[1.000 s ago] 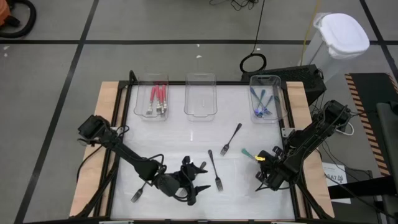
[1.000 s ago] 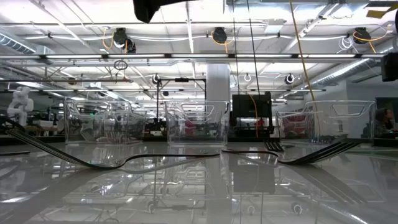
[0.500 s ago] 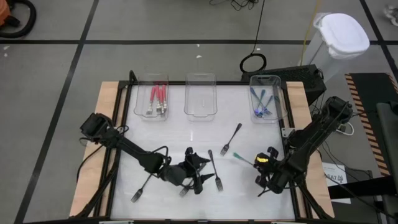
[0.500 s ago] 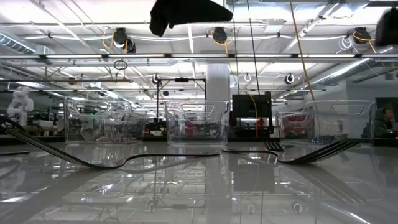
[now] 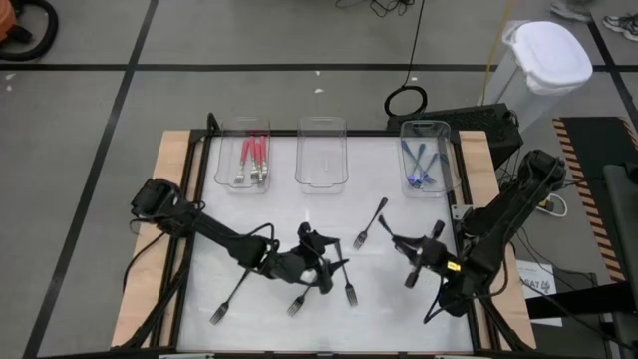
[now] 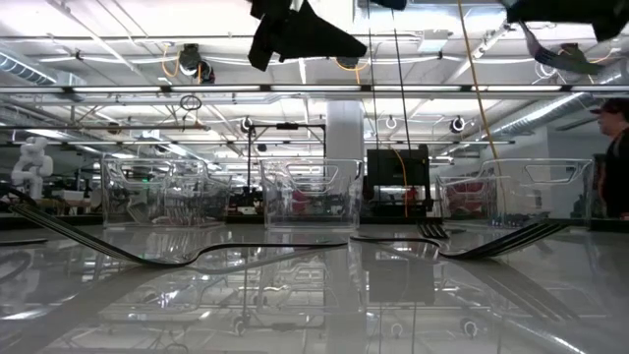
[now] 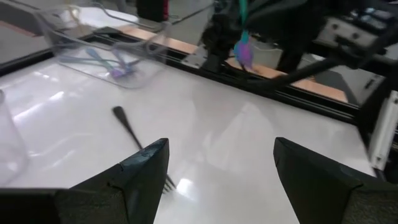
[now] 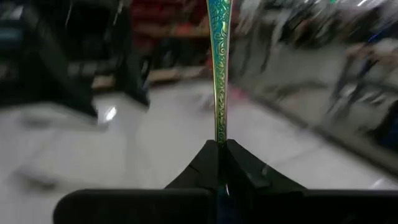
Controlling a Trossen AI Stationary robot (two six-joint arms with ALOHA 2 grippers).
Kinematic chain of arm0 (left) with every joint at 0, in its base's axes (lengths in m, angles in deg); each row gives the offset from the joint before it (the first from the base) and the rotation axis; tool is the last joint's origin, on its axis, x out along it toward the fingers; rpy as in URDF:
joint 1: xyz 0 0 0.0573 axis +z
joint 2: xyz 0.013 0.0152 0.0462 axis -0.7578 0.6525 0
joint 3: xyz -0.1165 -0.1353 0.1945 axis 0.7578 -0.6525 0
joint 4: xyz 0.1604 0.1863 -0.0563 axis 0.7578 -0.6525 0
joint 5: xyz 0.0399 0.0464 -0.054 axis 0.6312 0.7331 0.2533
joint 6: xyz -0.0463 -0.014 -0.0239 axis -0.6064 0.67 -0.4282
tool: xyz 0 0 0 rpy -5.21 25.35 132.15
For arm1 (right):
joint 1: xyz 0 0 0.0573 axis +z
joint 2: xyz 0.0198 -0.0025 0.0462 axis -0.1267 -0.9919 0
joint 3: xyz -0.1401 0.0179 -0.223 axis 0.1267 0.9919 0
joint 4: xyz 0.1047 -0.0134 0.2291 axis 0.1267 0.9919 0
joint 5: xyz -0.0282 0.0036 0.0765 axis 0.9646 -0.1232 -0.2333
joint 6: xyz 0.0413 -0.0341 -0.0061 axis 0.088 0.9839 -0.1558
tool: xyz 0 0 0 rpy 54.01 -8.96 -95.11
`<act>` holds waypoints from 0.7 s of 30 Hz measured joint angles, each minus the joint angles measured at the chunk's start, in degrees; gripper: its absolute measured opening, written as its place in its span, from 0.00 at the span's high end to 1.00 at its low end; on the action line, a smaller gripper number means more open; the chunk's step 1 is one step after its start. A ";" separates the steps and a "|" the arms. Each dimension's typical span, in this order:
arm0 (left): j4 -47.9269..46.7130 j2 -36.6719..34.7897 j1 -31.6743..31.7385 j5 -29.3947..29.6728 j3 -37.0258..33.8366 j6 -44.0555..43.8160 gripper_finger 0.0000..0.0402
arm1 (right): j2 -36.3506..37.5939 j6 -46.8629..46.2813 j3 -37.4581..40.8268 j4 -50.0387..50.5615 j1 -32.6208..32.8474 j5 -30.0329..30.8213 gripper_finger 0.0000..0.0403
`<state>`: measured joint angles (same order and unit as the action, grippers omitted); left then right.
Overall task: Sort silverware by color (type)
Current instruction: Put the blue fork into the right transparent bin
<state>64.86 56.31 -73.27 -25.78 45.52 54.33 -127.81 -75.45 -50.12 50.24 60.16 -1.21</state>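
Landmark: the middle tray point(image 5: 321, 163), clear, at the table's point(image 5: 299, 214) far edge.

Left arm reaches in low from the table's left side, elbow bent, forearm running toward the centre. Left gripper point(image 5: 321, 267) hovers above the table, well in front of the middle tray, fingers point(image 7: 140, 165) spread wide with nothing between them.

Right arm folds in from the table's right edge, wrist turned toward the centre. Right gripper point(image 5: 412, 248) sits in front of and to the right of the middle tray, pads point(image 8: 208, 163) pinched narrow on a teal fork point(image 8: 218, 68) by one end, held clear of the table.

Loose black forks: one point(image 5: 371, 222) just in front of the middle tray, one point(image 5: 345, 271) beside the left gripper, two more point(image 5: 225, 300) nearer the front left.

Left of the middle tray, a tray with red forks point(image 5: 252, 158). Right of it, a tray with blue forks point(image 5: 419, 166).
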 joint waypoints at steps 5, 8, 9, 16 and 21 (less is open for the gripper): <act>-0.02 0.00 1.20 2.62 0.00 1.50 0.29 | -0.83 8.80 -0.02 -7.13 -0.77 7.87 0.97; 0.04 0.00 1.94 3.86 0.00 2.22 0.29 | -0.85 10.69 -0.02 -8.20 -1.55 9.44 0.97; 0.13 0.00 2.16 4.28 0.00 2.52 0.29 | -0.86 10.97 -0.02 -8.29 -1.87 10.09 0.97; 0.35 0.00 4.28 4.77 0.00 3.13 0.29 | -0.79 16.68 -1.06 -9.71 -5.65 9.40 0.97; 0.42 0.00 5.72 4.72 0.00 4.66 0.29 | -0.80 26.54 -2.58 -14.60 -9.86 3.11 0.97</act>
<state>65.28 56.31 -67.56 -21.06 45.52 58.98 -128.62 -48.91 -52.70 35.64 50.30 1.91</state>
